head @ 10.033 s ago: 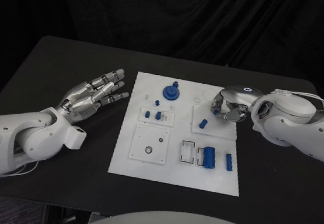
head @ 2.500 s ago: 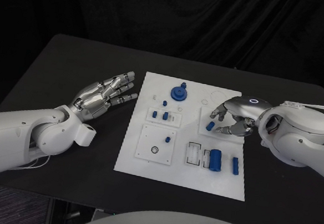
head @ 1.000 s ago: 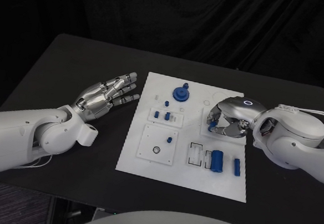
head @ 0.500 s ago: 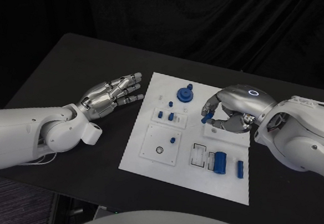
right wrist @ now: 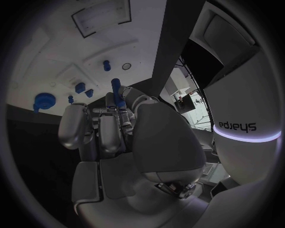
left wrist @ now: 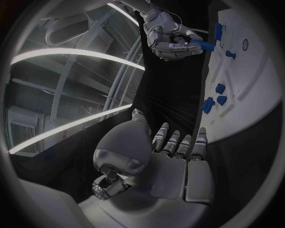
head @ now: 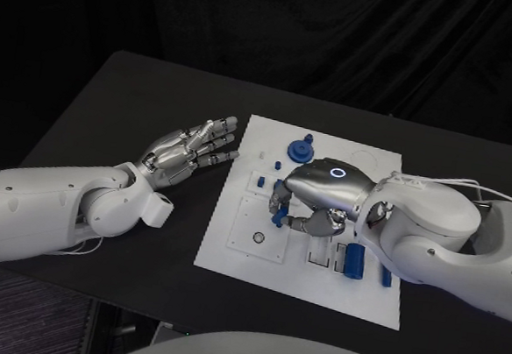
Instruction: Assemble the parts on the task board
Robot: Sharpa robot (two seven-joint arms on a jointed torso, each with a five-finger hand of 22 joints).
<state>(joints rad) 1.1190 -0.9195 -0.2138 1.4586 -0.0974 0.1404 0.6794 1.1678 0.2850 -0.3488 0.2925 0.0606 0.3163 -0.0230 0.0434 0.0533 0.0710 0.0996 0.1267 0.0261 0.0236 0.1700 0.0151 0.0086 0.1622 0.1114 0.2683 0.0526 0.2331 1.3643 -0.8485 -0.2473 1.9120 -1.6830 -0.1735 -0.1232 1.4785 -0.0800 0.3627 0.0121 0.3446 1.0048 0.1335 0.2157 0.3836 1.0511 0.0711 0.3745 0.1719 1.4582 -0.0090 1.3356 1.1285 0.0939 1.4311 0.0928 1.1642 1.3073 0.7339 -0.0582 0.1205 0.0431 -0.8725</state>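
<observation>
The white task board point(head: 299, 286) lies in the middle of the black table. My right hand point(head: 313, 197) hovers over the board's middle and pinches a short blue peg point(head: 279, 216) that points down above the square plate with a ring hole point(head: 247, 242). In the right wrist view the peg point(right wrist: 116, 90) sticks out between my fingertips point(right wrist: 110, 101) over the board point(right wrist: 59, 42). My left hand point(head: 193, 148) is held open above the table just left of the board. From the left wrist I see my left palm point(left wrist: 172, 159) and, farther off, the right hand point(left wrist: 169, 35) with the peg point(left wrist: 202, 45).
A blue round piece with a knob point(head: 300, 151) stands near the board's far edge. Small blue pieces point(head: 260, 180) sit left of my right hand. A blue cylinder point(head: 355, 259) and a slim blue bar point(head: 386, 276) lie by the near right corner.
My right hand has moved left from the board's right side to its middle, carrying the blue peg. The left hand stays open beside the board. The camera has shifted.
</observation>
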